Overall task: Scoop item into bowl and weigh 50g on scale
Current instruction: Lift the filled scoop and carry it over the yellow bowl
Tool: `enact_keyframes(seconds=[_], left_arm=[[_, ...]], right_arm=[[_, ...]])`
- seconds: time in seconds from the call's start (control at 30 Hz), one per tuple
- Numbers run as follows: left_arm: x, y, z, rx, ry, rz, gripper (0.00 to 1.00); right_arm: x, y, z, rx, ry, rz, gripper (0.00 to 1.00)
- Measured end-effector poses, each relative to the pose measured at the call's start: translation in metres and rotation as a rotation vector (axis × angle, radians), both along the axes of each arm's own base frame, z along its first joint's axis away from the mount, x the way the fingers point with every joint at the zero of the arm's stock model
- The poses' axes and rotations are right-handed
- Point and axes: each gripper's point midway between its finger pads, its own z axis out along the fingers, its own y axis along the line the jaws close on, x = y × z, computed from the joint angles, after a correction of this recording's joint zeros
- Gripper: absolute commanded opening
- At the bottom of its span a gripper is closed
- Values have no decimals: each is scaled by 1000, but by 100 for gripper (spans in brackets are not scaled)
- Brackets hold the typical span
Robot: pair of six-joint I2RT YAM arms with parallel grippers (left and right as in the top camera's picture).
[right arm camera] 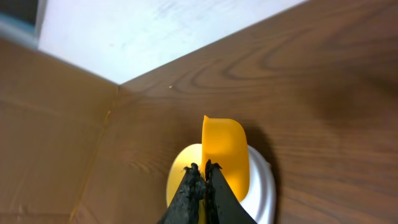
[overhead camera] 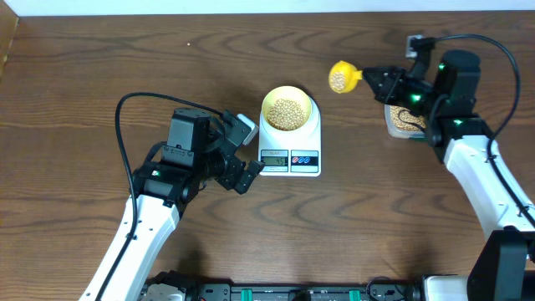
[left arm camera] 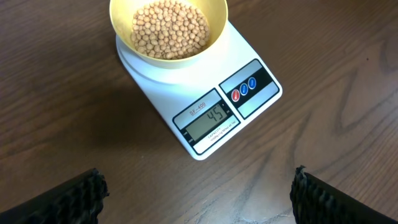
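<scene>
You have open tabletop [overhead camera: 84, 75] toward the far left corner and along the near edge right of the scale [overhead camera: 290, 170]. Scale and bowl [overhead camera: 311, 107] (left gripper [overhead camera: 248, 150] just beside them) block mid-table; tub [overhead camera: 389, 117] and raised scoop [overhead camera: 341, 77] block far right.

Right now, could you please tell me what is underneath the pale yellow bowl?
The bowl sits on the white scale; its display and buttons show in front. The scale's top beneath the bowl is covered, unseen.
</scene>
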Motion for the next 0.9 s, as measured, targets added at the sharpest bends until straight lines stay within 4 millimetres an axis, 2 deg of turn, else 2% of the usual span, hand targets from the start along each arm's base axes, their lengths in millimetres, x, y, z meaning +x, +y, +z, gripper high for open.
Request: enact_keyframes(seconds=[0.2, 0.33, 0.6, 0.9], left_arm=[[0, 0, 0, 0, 0, 0, 97], [0, 0, 0, 0, 0, 0, 97], [0, 0, 0, 0, 0, 0, 97], [0, 0, 0, 0, 0, 0, 97]], right_arm=[[-9, 35, 3, -28, -45, 87, 1], [-13, 49, 3, -42, -55, 115, 1], [-19, 63, 2, -95, -108, 167, 1], [-19, 64, 2, -182, -200, 211, 1]])
